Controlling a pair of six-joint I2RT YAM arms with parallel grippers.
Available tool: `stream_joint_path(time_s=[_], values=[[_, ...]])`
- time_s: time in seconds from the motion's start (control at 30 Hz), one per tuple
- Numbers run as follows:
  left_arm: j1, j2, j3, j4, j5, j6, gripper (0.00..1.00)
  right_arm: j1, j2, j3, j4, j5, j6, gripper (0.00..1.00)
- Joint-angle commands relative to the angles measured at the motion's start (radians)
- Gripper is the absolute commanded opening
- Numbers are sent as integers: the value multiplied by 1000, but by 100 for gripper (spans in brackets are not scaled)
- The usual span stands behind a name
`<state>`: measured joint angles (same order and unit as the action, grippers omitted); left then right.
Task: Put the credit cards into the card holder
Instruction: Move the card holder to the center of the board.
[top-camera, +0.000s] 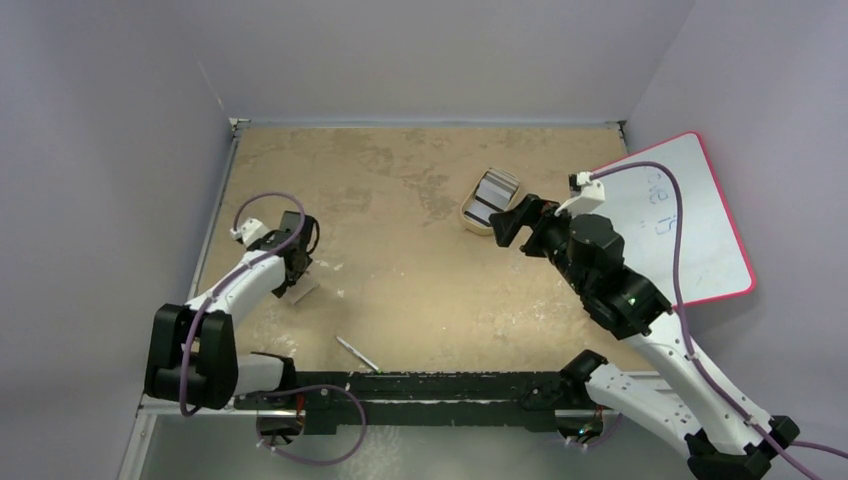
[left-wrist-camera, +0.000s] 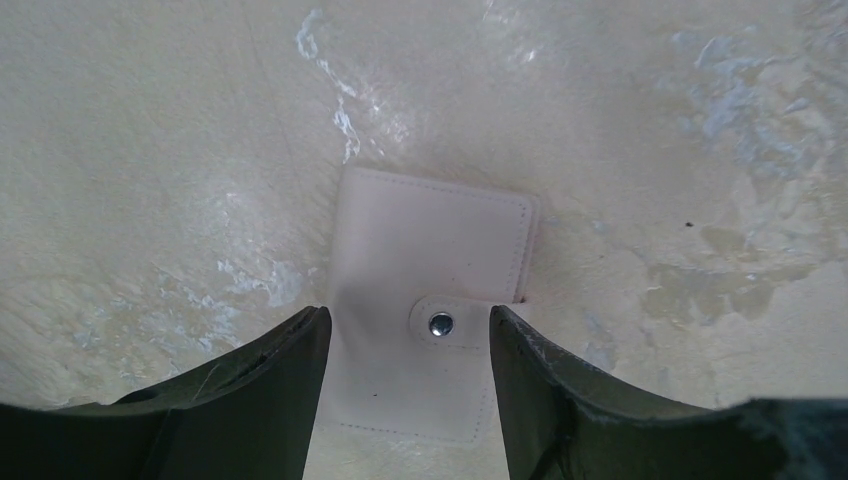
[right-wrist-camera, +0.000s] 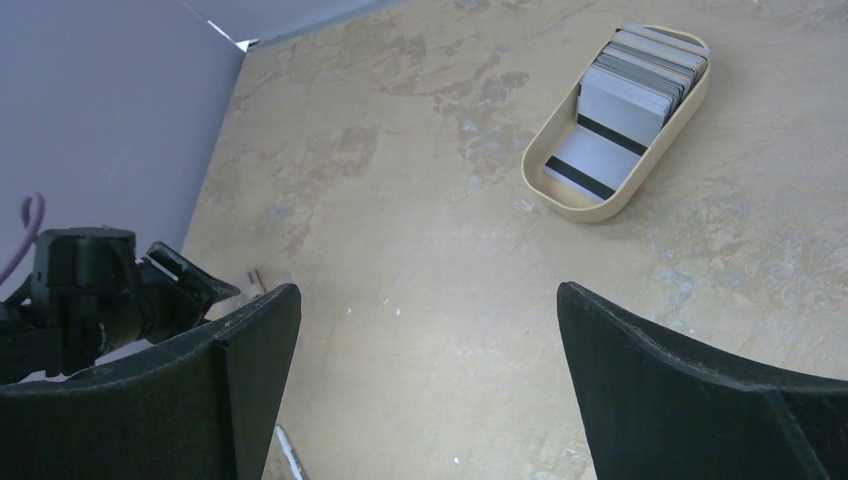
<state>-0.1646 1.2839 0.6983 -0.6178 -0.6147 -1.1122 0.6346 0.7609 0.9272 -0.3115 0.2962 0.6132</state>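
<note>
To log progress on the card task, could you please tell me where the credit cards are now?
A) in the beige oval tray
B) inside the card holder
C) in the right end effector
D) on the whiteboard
A: the credit cards sit packed in the beige oval tray, while the card holder lies snapped shut.

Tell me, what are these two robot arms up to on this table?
They are meant to put cards into a small wallet. The left gripper hangs right over the wallet, jaws apart on either side of it; the wallet lies flat on the table, snapped shut. The right gripper is open and holds nothing. The cards sit stacked in a beige tray farther back; neither gripper has one.
</note>
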Motion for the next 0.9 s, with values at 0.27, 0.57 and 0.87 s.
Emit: stream_joint_path(time_s=[0.27,0.57,0.87], values=[[-9,120,-76,292,330,116,59,-3,-50,28,-27,20,9,99],[-252,288,11,392,416,144,56,-2,-131,12,-71,108,38,99],[-461,345,81,548,603,125,46,-2,-170,-29,-53,77,69,97]])
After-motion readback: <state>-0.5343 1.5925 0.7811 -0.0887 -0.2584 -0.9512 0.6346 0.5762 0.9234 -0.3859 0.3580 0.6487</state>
